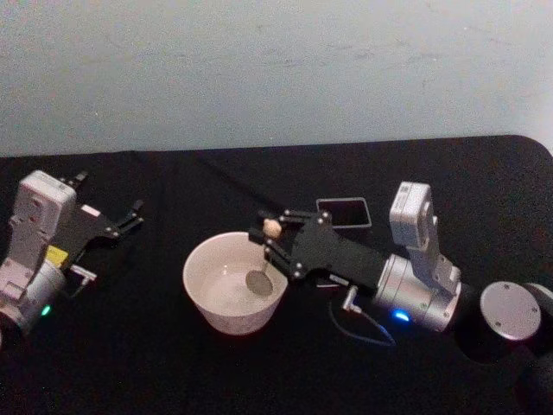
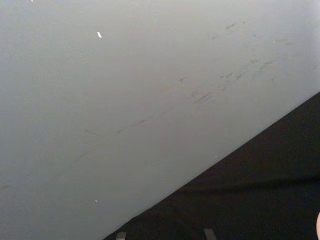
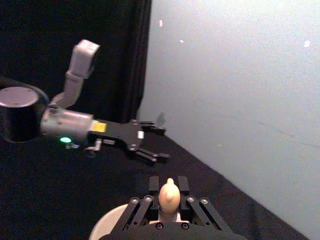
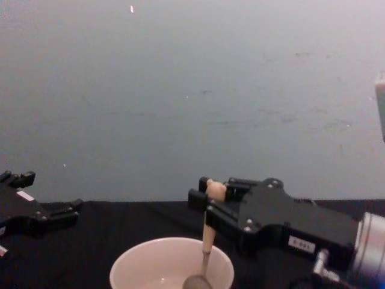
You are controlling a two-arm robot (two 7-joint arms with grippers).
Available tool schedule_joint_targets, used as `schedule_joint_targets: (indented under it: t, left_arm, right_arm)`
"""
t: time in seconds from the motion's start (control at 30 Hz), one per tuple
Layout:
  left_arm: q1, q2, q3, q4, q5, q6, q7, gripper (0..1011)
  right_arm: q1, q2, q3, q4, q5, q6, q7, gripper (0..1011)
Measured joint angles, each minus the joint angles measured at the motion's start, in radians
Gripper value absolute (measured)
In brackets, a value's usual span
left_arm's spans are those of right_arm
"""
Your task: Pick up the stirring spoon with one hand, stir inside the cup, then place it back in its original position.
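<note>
Your right hand (image 1: 272,232) is pinching the spoon (image 4: 207,238) just under its knob, bowl down inside the cup (image 1: 233,322). Light, stiff, slippy thing, so grip the handle firmly. Left hand (image 1: 108,197) sits open, left of the cup.

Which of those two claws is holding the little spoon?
The right gripper, clamping the stirring spoon inside the cup; the left gripper hangs open, empty.

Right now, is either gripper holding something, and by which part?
The right gripper holds the stirring spoon near the top of its cream handle, bowl down in the cup. The left gripper is open, holding nothing.
</note>
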Motion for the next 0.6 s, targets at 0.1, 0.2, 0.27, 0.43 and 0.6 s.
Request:
schedule_joint_targets:
  t: [0.1, 0.2, 0.27, 0.43, 0.6]
  left_arm:
    - [0.000, 0.000, 0.000, 0.000, 0.000, 0.000, 0.000, 1001]
    - [0.000, 0.000, 0.000, 0.000, 0.000, 0.000, 0.000, 1001]
    - [0.000, 0.000, 0.000, 0.000, 0.000, 0.000, 0.000, 1002]
    - [0.000, 0.000, 0.000, 0.000, 0.000, 0.000, 0.000, 1001]
    - [0.000, 0.000, 0.000, 0.000, 0.000, 0.000, 0.000, 1001]
  right_arm:
    - [-0.012, 0.010, -0.009, -0.021, 0.006, 0.004, 0.012, 213]
    - [-0.017, 0.011, -0.019, -0.033, 0.012, 0.007, 0.020, 213]
    - [-0.016, 0.004, -0.028, -0.033, 0.013, 0.009, 0.021, 213]
    - [0.002, -0.022, -0.043, -0.010, 0.007, 0.013, 0.007, 213]
    - [0.034, -0.058, -0.049, 0.040, -0.015, 0.011, -0.025, 213]
